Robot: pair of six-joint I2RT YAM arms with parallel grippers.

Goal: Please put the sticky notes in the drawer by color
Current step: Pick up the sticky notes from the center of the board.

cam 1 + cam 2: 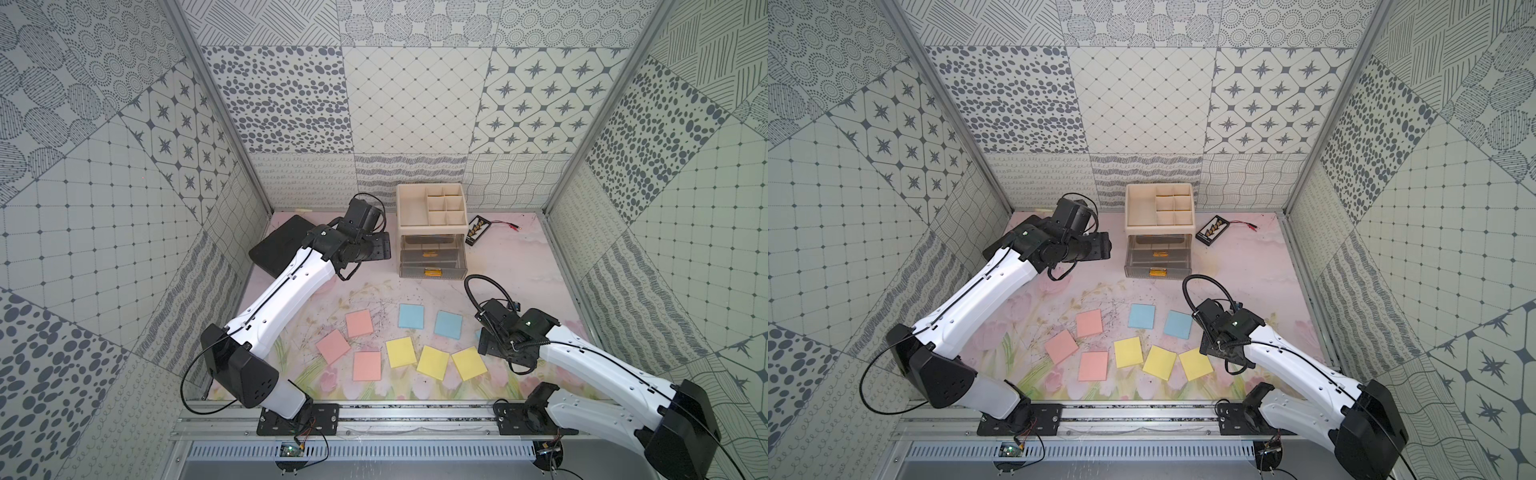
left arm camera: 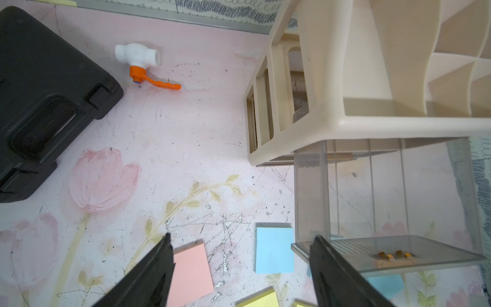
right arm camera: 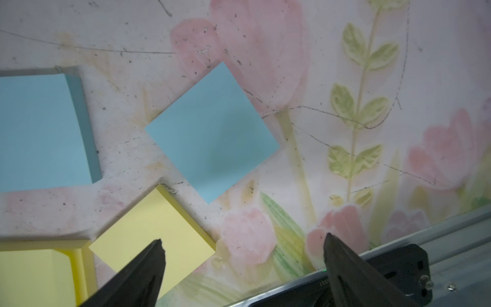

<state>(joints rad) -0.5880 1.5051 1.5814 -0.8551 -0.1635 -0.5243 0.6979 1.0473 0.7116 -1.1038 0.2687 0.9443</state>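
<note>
Sticky notes lie flat on the floral mat in both top views: three pink [image 1: 359, 323] at the left, three yellow [image 1: 433, 362] in front, two blue [image 1: 411, 316] behind them. A third blue one [image 3: 212, 133] lies under my right wrist, with a yellow one [image 3: 151, 234] beside it. The clear drawer [image 1: 430, 268] stands pulled out of the beige organizer [image 1: 409, 208]. My left gripper [image 2: 242, 235] hangs open and empty beside the drawer [image 2: 385, 249], above a pink note [image 2: 191, 268] and a blue one [image 2: 275, 248]. My right gripper [image 3: 243, 237] is open and empty over bare mat, near the front rail.
A black case [image 1: 282, 245] lies at the back left, with a white valve with an orange handle [image 2: 140, 61] next to it. A black battery holder with red leads [image 1: 478, 230] sits right of the organizer. Patterned walls close in three sides; a metal rail [image 1: 374, 415] runs along the front.
</note>
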